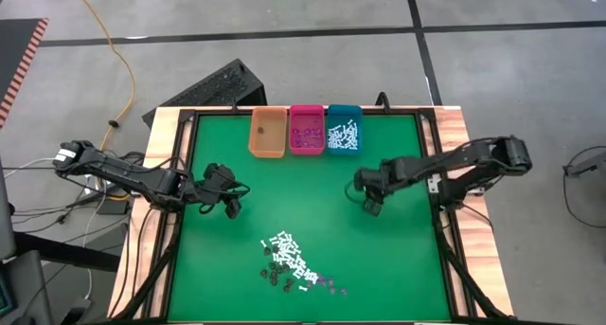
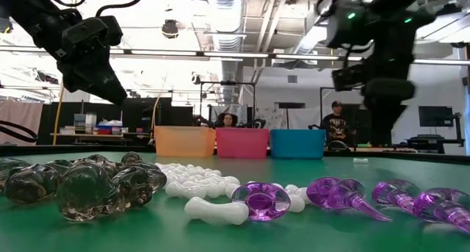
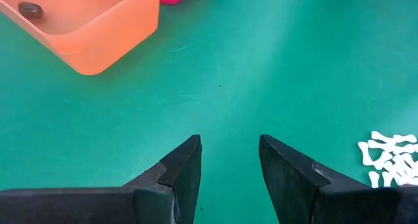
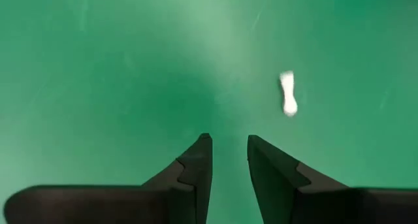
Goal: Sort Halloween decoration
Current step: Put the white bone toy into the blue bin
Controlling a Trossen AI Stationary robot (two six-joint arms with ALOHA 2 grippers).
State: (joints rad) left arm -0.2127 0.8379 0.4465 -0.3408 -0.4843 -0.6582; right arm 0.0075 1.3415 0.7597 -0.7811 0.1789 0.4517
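While many white bone-shaped plastic sticks fill the teal rectangular bin (image 1: 343, 136), I note the mixed decoration pile (image 1: 292, 264) remains well short of it; left gripper (image 1: 220, 200) and right gripper (image 1: 371, 198) part-open, empty.

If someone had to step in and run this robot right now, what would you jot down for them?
Left gripper: open, empty, above bare mat on the left.
Right gripper: open, empty, above the mat on the right; one stray white stick lies near it.
Done: white sticks in the teal bin, purple bits in the pink bin, at least one dark piece in the orange bin.
Left: a mixed pile of white, purple and dark pieces at the near middle of the green mat is yet to be sorted.
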